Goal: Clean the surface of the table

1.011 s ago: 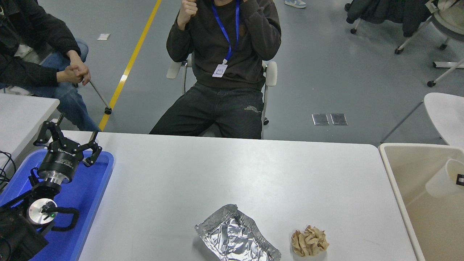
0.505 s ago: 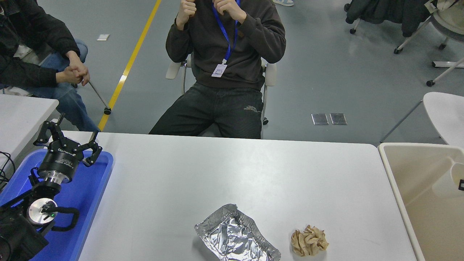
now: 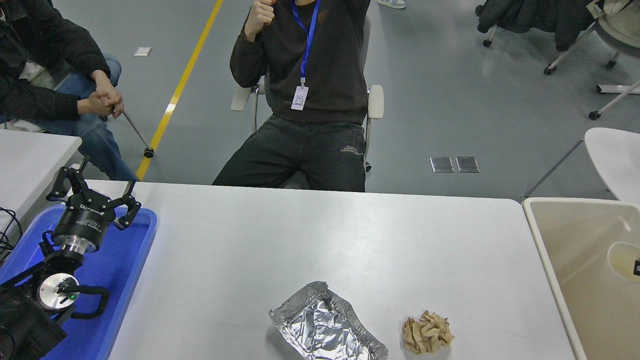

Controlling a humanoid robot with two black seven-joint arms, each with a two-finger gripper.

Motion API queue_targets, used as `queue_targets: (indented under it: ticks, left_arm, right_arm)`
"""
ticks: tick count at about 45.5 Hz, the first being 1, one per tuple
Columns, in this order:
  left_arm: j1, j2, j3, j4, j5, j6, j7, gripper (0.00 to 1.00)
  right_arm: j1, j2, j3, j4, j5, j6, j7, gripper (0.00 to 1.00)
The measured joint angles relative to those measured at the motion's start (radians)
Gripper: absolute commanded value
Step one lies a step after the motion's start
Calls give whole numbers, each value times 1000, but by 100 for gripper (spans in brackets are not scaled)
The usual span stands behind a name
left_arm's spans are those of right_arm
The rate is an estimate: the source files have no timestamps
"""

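The tabletop [image 3: 310, 235], white and matte, is seen filling the middle and lower part of the head view, from the blue tray [image 3: 117, 280] at its left edge to the beige bin [image 3: 560, 280] standing against its right edge. Inside the bin, near the right frame edge, a pale cup-like object [image 3: 622, 260] is partly seen; its exact form cannot be told.

Beyond the far edge a seated person [image 3: 305, 100] in dark clothes with a blue lanyard is noted, and a second person [image 3: 55, 85] sits at the upper left with clasped hands.

The left arm is parked at the lower left, over the blue tray. The left pincer [image 3: 95, 189] is observed with its fingers spread apart, nothing between them. The right arm is not seen.

On the tabletop's near edge a crumpled foil bag [image 3: 327, 327] lies flat. Just right of it, apart from it, a wad of brown paper [image 3: 427, 332] is recorded.
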Motion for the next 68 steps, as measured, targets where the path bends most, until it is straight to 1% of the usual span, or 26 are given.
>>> queue_targets:
  ticks: [11,27,38,53,60,68]
  left_arm:
    - [0,0,0,0,0,0,0,100]
    - [0,0,0,0,0,0,0,100]
    - [0,0,0,0,0,0,0,100]
    - [0,0,0,0,0,0,0,100]
    - [0,0,0,0,0,0,0,100]
    - [0,0,0,0,0,0,0,100]
  right_arm:
    - [-9,0,-53,-12,89,-2,0,100]
    - [-8,-3,-72,-21,155,-2,0,100]
    - [2,-3,-76,-68,208,-3,0,100]
    - [45,-12,-61,-99,358,-1,-6,100]
    - [82,-35,1,-68,418,-1,-8,100]
    - [120,-82,188,15,453,4,-17,100]
